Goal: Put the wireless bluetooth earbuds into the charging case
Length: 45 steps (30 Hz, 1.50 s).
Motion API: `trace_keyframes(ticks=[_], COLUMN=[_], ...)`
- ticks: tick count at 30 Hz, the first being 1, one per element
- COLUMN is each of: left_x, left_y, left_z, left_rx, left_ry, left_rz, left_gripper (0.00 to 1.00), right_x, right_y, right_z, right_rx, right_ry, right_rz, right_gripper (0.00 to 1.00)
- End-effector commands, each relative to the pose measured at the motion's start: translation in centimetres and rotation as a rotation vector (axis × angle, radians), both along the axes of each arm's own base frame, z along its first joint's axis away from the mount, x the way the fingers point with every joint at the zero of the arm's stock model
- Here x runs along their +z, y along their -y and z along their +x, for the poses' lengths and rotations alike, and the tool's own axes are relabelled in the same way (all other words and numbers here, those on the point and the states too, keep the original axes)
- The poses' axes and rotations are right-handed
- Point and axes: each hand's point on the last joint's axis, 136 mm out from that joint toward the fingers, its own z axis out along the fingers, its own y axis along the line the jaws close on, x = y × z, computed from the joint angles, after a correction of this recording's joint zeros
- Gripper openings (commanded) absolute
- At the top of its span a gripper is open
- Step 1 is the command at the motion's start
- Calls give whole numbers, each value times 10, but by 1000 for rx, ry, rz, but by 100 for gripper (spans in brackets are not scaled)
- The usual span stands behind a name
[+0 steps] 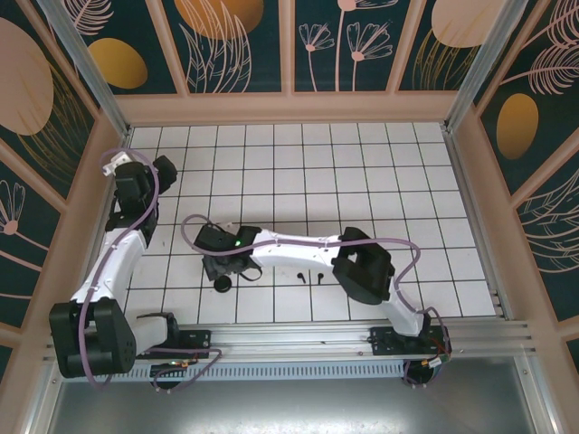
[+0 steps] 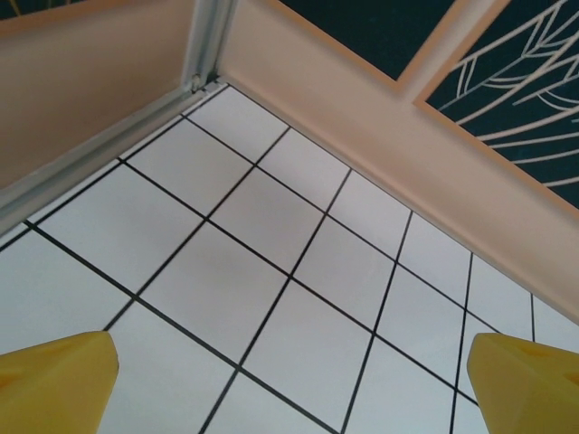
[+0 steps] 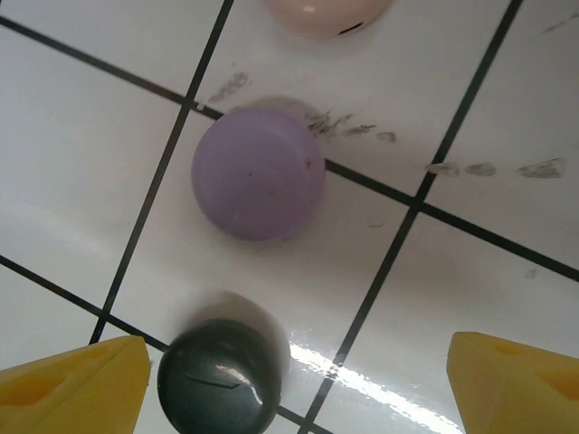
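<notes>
White tiled tabletop (image 1: 362, 181). Black earbuds (image 1: 300, 277) lie loose near the near edge, mid-table. Right gripper (image 3: 294, 348) jaws apart above purple case (image 3: 258, 174) and black case (image 3: 220, 378). Left gripper (image 2: 291, 342) jaws apart, far-left corner.

white tiled table (image 3: 81, 172) with scuff marks (image 3: 348, 125); just ahead of the right gripper (image 3: 294, 366) lie a black case (image 3: 220, 378), then a lilac case (image 3: 258, 174), then a pink case (image 3: 317, 14).
</notes>
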Motion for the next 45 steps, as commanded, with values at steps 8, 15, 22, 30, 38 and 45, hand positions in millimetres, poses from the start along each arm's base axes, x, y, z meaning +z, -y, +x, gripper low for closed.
trace_keyframes(ticks=[8,15,22,30,38,45], left_x=[18,16,20,24,26,26], left_y=[-22,-25,-26,-25,-26,-25], left_z=[14,15,15,16,14,15], left_rx=[63,67,67,59,64,60], left_ry=[42,37,49,62,74,78], left_rz=[-4,2,5,1,3,-3], left_gripper=[99,99,99,99,99,99], right_x=[-18,-30,-38,-47,-55,-63], right_y=[-7,-13,-13,-16,-13,-13], right_z=[-31,-39,-34,-34,-34,-37], right_rx=[16,-7,-40,-46,-48,-45], right_ry=[-78,-95,-81,-85,-80,-75], right_rz=[-81,-109,-128,-144,-176,-202], right_gripper=[85,84,81,76,69,67])
